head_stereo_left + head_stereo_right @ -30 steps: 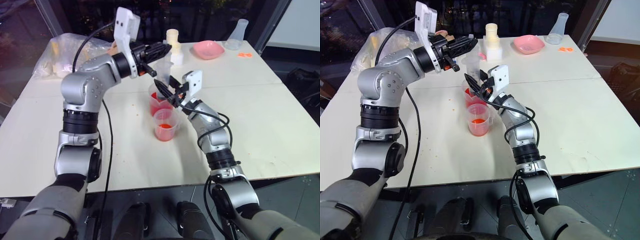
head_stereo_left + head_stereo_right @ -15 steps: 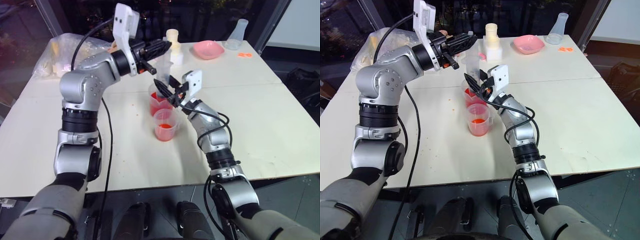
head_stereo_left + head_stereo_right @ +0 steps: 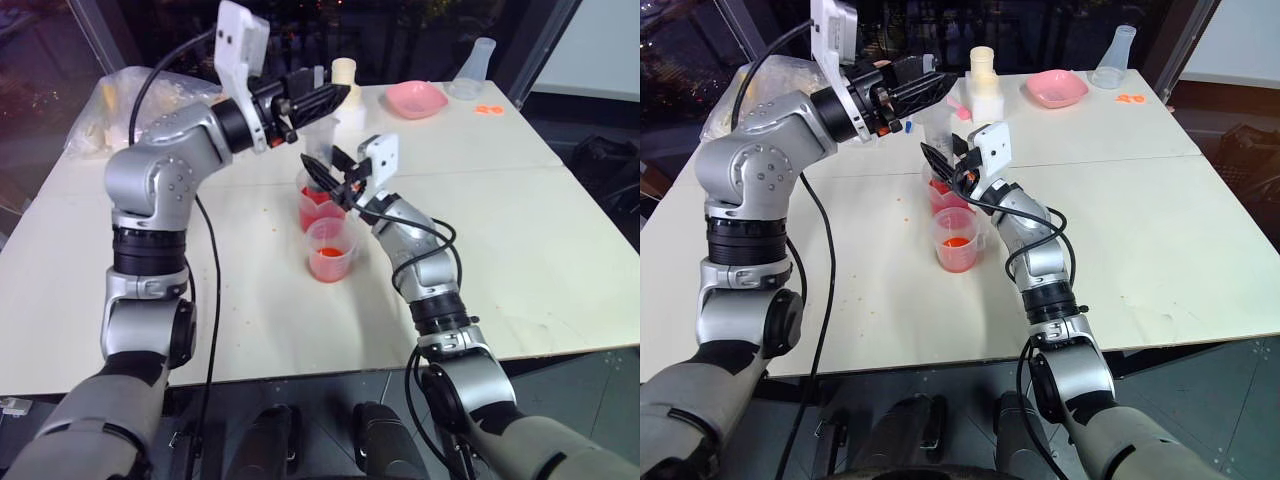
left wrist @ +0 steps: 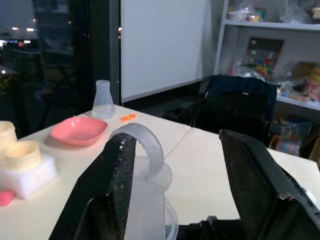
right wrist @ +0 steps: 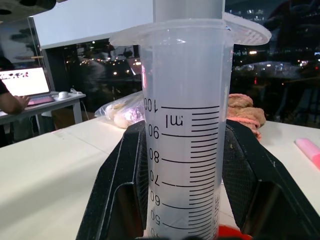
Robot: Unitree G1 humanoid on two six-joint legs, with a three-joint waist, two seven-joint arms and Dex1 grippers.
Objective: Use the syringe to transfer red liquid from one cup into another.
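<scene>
While gripped upright by the closed right hand [image 3: 322, 172] above two clear plastic cups holding red liquid [image 3: 322, 212], one large clear marked syringe [image 5: 184, 130]; left hand [image 4: 172, 190] spread open at its plunger top.

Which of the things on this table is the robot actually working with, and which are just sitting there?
In use:
- syringe, clamped in the right gripper
- larger spouted cup of red liquid
- smaller cup
- left gripper, open by the plunger top

Lying about:
- pink dish
- clear flask
- plastic bag
- cream containers
</scene>
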